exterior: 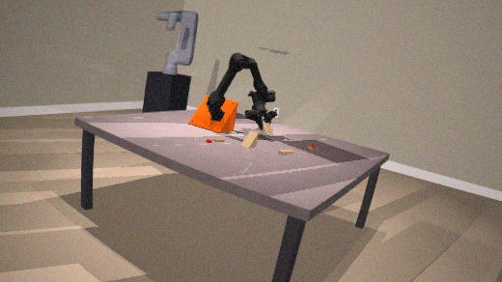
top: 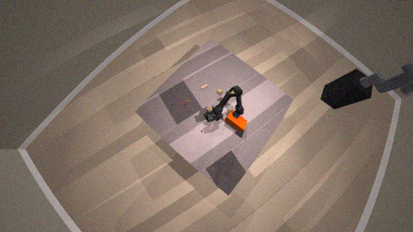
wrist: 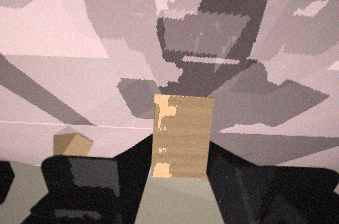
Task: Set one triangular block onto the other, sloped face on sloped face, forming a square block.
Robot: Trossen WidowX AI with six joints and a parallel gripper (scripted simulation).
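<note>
Black arm (top: 237,91) (exterior: 237,61) arched, gripper (top: 210,116) (exterior: 263,124) (wrist: 176,138) low, clenched on block (top: 209,109) (exterior: 267,128) (wrist: 183,135); wood-grained, pale, probably wedge-shaped.

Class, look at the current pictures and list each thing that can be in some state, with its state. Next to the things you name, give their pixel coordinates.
End effector (top: 210,115) (exterior: 263,124) (wrist: 176,138): closed on a triangular block
Held triangular block (exterior: 268,129) (wrist: 186,135): gripped between the fingers
Other triangular block (top: 219,91) (exterior: 250,140) (wrist: 73,145): on the table, apart from the held one
Square block: not yet formed
Arm (top: 237,92) (exterior: 237,61): bent, reaching down
</note>
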